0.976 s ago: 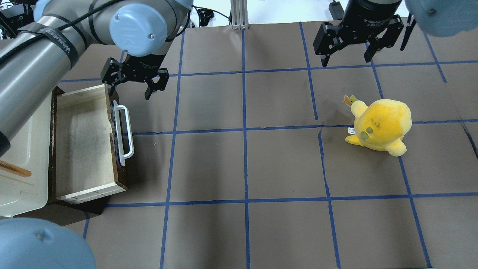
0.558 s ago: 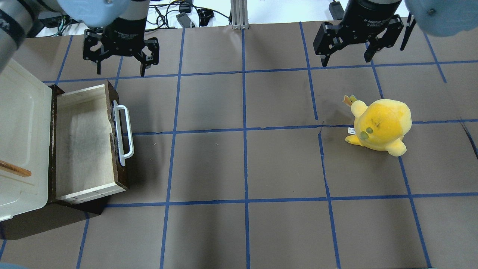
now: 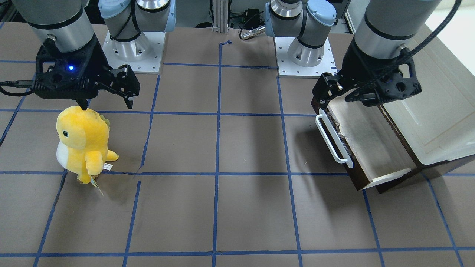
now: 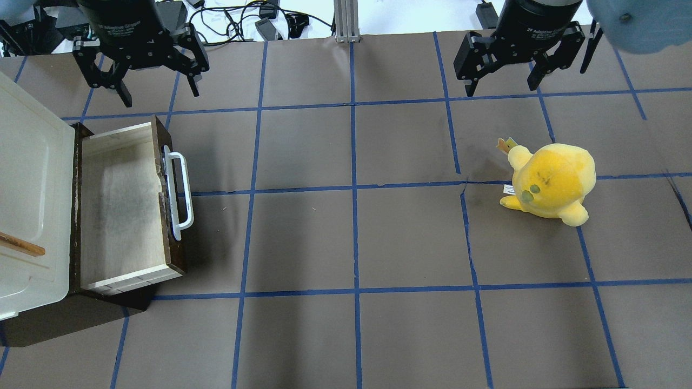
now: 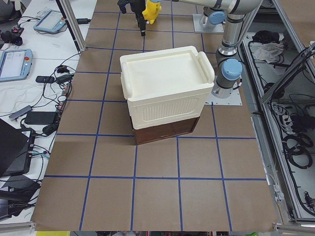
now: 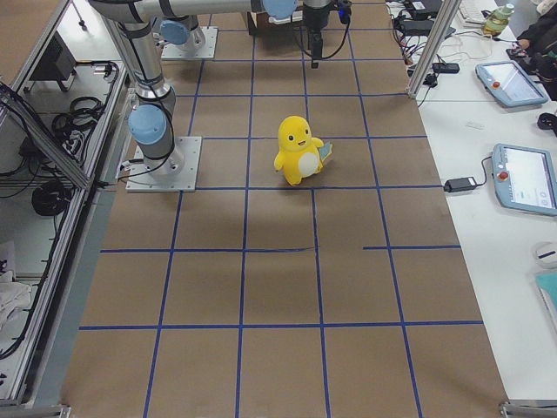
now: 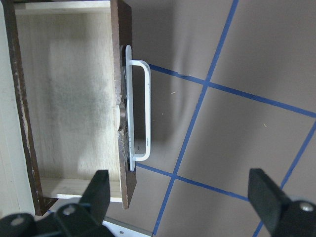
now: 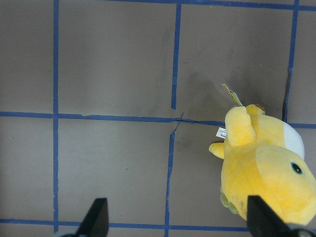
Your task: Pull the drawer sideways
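Both grippers hung above the table's far side with fingers spread wide, gripping nothing. The left gripper (image 4: 159, 93) was just beyond the far corner of the drawer (image 4: 119, 205), apart from it. The drawer stood pulled out of the cream cabinet (image 4: 27, 162) at the robot's left, its white handle (image 4: 183, 189) facing the table's middle. The right gripper (image 4: 500, 85) hovered near a yellow plush toy (image 4: 551, 186).
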